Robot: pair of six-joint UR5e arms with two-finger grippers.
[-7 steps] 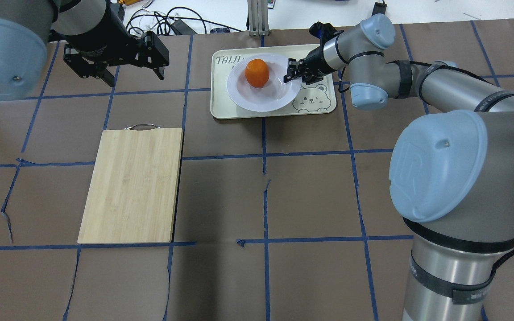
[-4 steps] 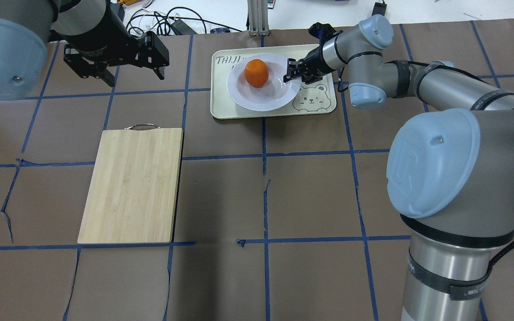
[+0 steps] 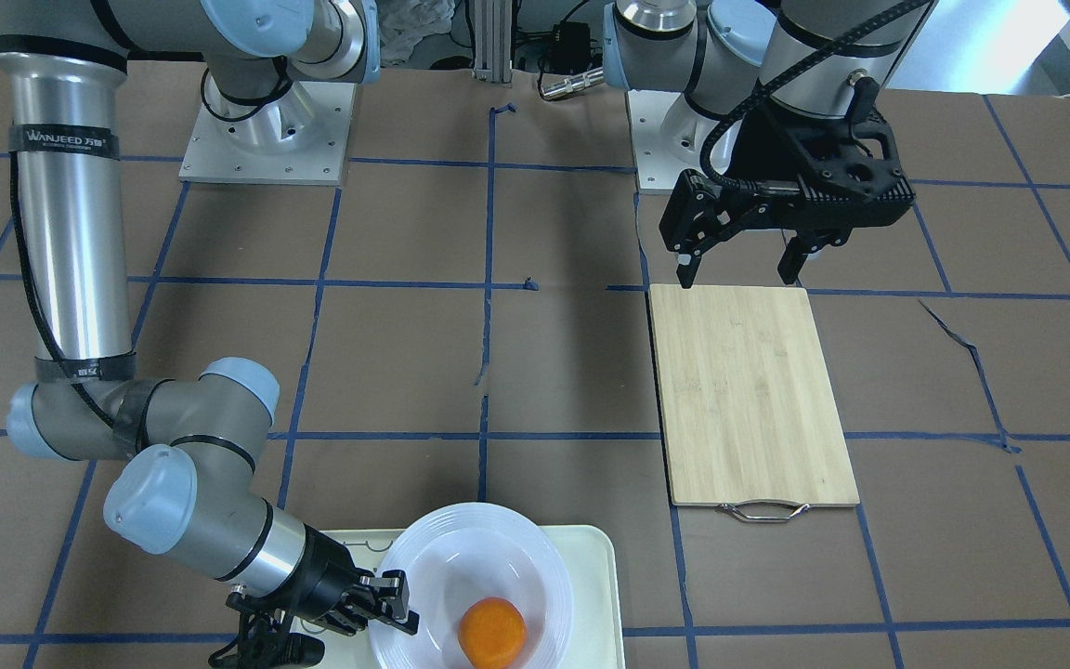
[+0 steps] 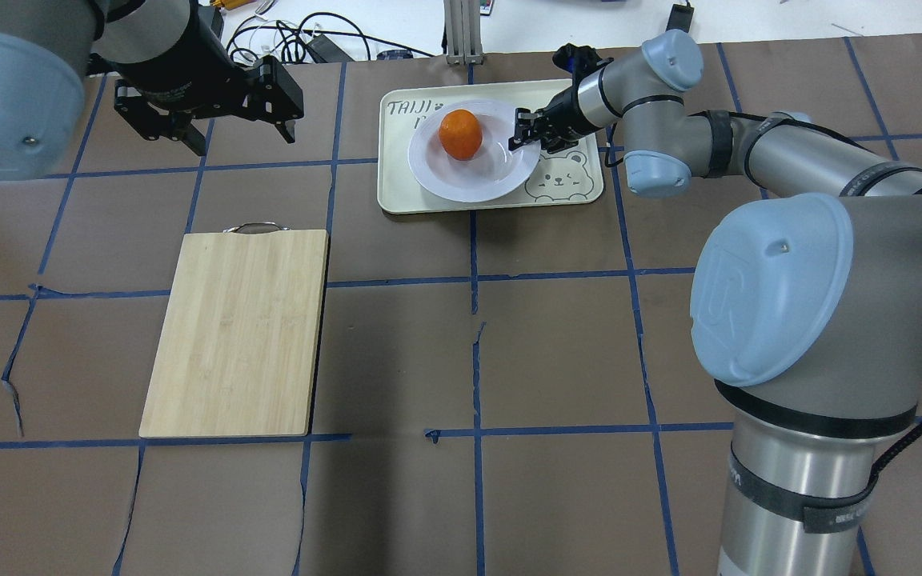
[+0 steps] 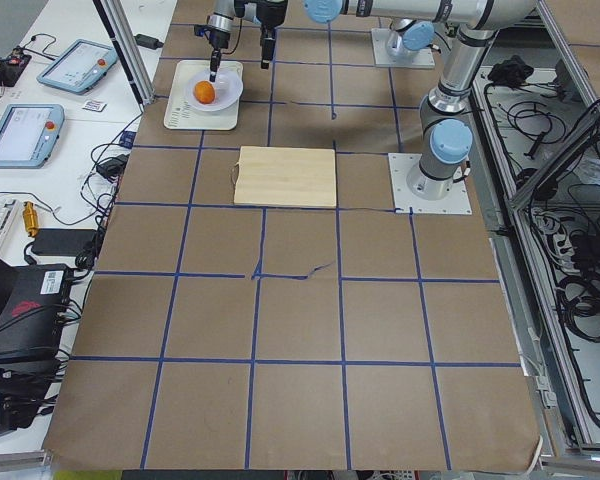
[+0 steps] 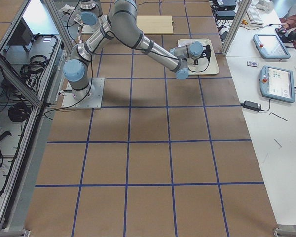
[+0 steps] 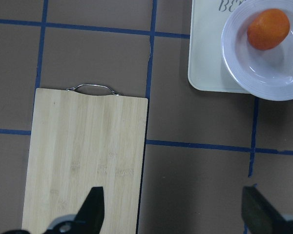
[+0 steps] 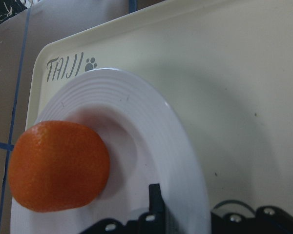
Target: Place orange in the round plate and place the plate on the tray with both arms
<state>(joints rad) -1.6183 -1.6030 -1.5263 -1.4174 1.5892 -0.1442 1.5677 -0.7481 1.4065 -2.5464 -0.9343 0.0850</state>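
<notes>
The orange (image 4: pixel 461 133) (image 3: pixel 492 632) sits in the sunken centre of the white round plate (image 4: pixel 469 182) (image 3: pixel 461 548). The plate rests on the cream tray (image 4: pixel 397 192) (image 3: pixel 593 576) at the table's far middle. My right gripper (image 4: pixel 527 134) (image 3: pixel 397 606) is shut on the plate's rim on the bear-face side. In the right wrist view one finger (image 8: pixel 156 201) lies over the rim beside the orange (image 8: pixel 58 168). My left gripper (image 4: pixel 237 134) (image 3: pixel 737 271) hangs open and holds nothing, above the table far left of the tray.
A bamboo cutting board (image 4: pixel 237 332) (image 3: pixel 753 390) with a metal handle lies on the left half of the table, below the left gripper. Cables and an aluminium post (image 4: pixel 461 32) stand behind the tray. Brown paper with blue tape lines covers the table.
The right arm has shifted slightly, its fingers still on the plate's rim. Plate and orange stay on the tray. The left arm has not moved.
</notes>
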